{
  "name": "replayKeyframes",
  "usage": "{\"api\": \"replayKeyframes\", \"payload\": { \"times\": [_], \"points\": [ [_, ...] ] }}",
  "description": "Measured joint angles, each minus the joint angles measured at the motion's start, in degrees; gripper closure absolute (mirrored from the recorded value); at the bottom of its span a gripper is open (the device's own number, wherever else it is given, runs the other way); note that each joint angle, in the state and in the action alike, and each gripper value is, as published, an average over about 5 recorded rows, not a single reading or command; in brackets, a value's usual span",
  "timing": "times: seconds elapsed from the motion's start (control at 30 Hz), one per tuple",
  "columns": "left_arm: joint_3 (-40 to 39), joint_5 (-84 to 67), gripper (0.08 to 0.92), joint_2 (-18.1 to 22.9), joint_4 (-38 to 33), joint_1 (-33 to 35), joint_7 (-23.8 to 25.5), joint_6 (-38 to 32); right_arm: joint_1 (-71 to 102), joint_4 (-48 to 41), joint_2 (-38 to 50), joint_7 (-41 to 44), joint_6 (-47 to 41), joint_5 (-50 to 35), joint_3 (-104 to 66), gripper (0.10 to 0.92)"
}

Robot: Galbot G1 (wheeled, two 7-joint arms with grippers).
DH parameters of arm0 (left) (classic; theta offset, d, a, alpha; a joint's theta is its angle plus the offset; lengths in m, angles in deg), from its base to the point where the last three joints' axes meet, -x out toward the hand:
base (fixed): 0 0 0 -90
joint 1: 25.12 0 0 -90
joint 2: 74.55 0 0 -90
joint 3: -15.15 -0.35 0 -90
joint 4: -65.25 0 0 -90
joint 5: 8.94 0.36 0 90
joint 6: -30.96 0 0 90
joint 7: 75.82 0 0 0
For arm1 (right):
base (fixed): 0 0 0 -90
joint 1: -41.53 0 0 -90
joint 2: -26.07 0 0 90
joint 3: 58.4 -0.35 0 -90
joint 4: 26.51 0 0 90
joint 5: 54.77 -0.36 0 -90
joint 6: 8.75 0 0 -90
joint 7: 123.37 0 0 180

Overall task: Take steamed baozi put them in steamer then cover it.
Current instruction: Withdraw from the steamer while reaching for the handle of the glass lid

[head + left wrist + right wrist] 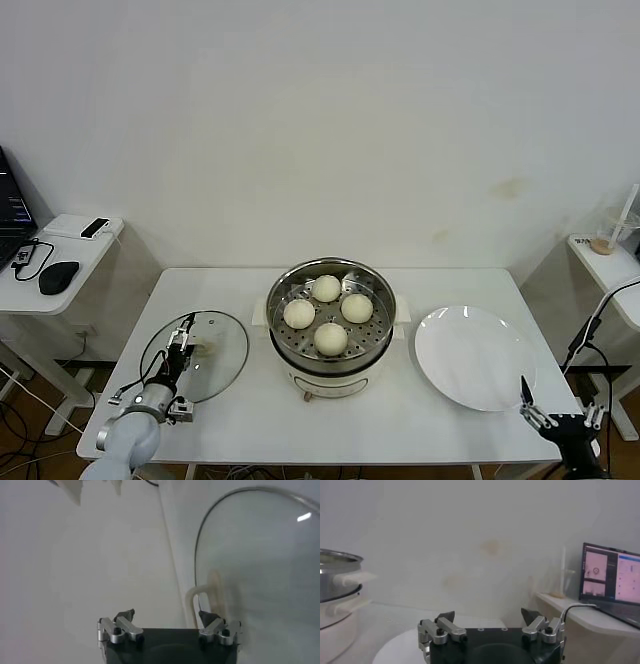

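Note:
Four cream-white baozi (331, 339) sit on the perforated tray of the steel steamer (380, 335) at the table's middle. The glass cover (222, 365) lies flat on the table to the steamer's left, its cream handle (207, 347) up. My left gripper (180, 338) is open and low over the cover, just beside the handle. In the left wrist view the gripper (166, 615) is empty, and the handle (202, 597) lies just beyond one fingertip (205, 616), on the cover's glass (260, 555). My right gripper (530, 402) is open and empty at the table's front right corner.
An empty white plate (475, 355) lies right of the steamer; the right wrist view shows its edge (400, 647) and the steamer's side (335, 595). A side table (70, 250) with a mouse stands at far left, another (605, 260) at far right.

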Motion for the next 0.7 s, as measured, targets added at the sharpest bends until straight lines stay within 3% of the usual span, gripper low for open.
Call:
{"api": "replayKeyframes", "payload": {
  "times": [0.13, 0.7],
  "points": [
    [0.0, -0.5, 0.23, 0.0, 1.0, -0.7, 0.0, 0.1, 0.1, -0.1, 0.0, 0.1, 0.0, 0.2, 0.0, 0.203],
    [0.5, -1.7, 0.719, 0.2, 3.5, -1.1, -0.5, -0.1, 0.3, -0.3, -0.4, 0.3, 0.4, 1.3, 1.3, 0.203]
  ]
}}
